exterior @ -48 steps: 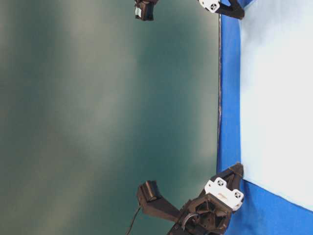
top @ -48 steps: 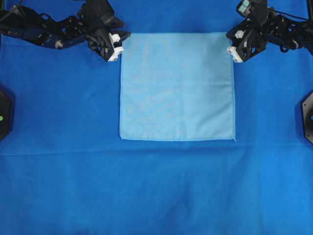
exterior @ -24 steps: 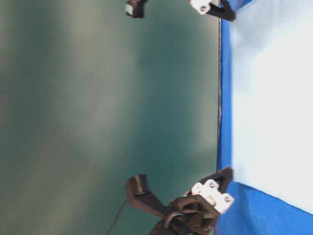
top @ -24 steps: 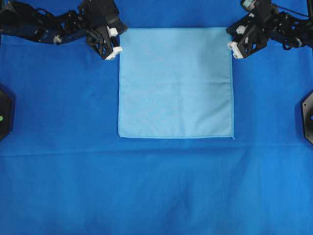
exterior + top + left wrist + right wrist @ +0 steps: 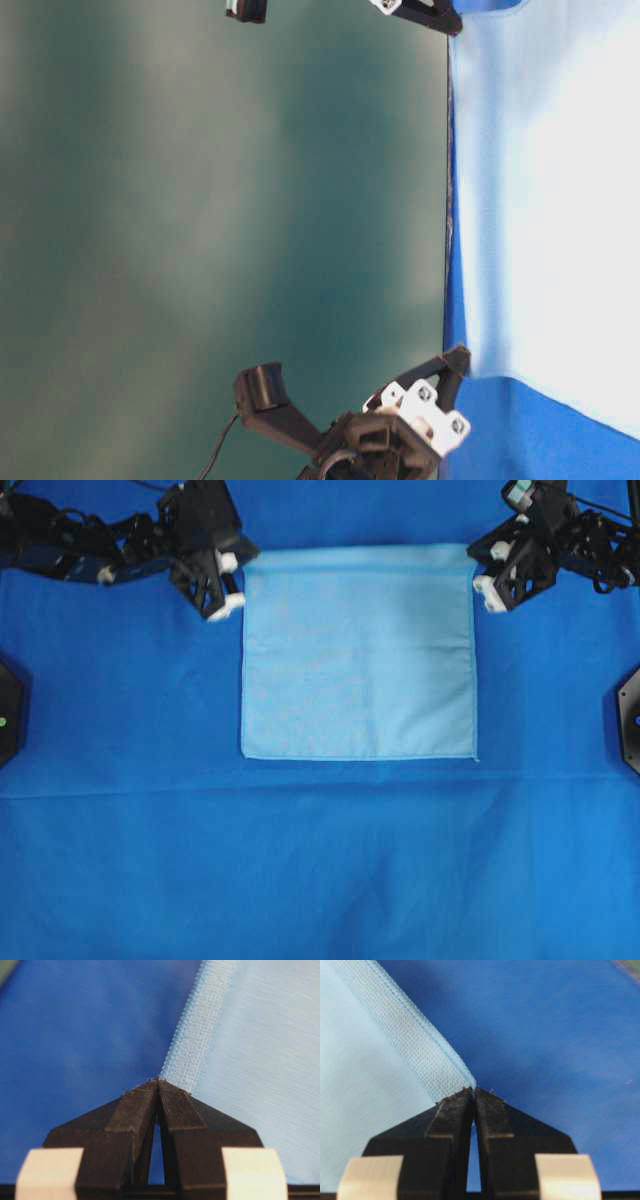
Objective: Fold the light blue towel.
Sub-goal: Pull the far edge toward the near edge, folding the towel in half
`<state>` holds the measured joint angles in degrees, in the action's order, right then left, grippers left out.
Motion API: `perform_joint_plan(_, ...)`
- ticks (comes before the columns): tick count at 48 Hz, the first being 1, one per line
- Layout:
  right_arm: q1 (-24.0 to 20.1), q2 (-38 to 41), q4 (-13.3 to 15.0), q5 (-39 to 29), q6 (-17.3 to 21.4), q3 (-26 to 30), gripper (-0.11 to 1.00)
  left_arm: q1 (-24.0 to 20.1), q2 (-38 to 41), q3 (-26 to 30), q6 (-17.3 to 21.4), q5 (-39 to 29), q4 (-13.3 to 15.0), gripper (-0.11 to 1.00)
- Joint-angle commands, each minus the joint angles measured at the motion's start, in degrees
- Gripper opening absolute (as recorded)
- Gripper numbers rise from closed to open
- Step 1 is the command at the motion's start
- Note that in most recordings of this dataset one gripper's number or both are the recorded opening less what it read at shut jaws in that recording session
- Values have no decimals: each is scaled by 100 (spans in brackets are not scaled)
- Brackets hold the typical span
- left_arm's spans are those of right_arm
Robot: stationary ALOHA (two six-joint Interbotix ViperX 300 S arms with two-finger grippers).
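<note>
Royal-blue table cloth point(image 5: 320, 860) covers the whole table, smooth and matte, with one faint horizontal crease running below the middle of the overhead view. On it lies the light blue towel point(image 5: 358, 652), a thin pale sky-blue square with a fine woven grain and a stitched hem band along its edges. Most of it lies flat on the far half of the table; its near edge is straight and its near corners are square.

At the far left corner of the towel, the left tool point(image 5: 158, 1082) has its black, ridged plastic fingers pressed together on the hem, where the mesh-like weave of the hem band shows clearly. At the far right corner, the right tool point(image 5: 473, 1091) is likewise clamped on the hem, its fingertips meeting at the stitched edge. Both tools carry white blocks at their bases.

From table level, the towel's point(image 5: 545, 190) far edge reaches the table's back rim, in front of a plain dark green backdrop point(image 5: 200, 220).
</note>
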<state>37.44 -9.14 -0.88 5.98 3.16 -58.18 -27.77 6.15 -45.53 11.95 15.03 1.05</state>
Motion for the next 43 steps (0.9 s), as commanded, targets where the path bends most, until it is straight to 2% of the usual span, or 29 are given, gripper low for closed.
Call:
perform_joint_plan(1,-255,-352,-44,-237,79,-35,2,308,-413,-79,132,-167,9,0)
perform_joint_plan(12,-1213,-1028,-53,-650,677,-422,2,1239,-1011,-501,220,-510,0,1)
perform_joint_plan(22,-2206,-1230,-53,-914,1441,-633,2,1978,-1046,-668,-299,-668,9,0)
perform_joint_plan(29,-2848,-1187,-53,-1090,1854,-633,2,2549,-1002,-642,-404,-668,35,0)
perform_joint_plan(35,-3164,-1160,-53,-1090,2101,-633,2,2936,-888,-571,-624,-571,26,0)
perform_joint_plan(43,-3445,-1090,-53,-1090,2259,-606,2,3190,-712,-589,-914,-519,35,0)
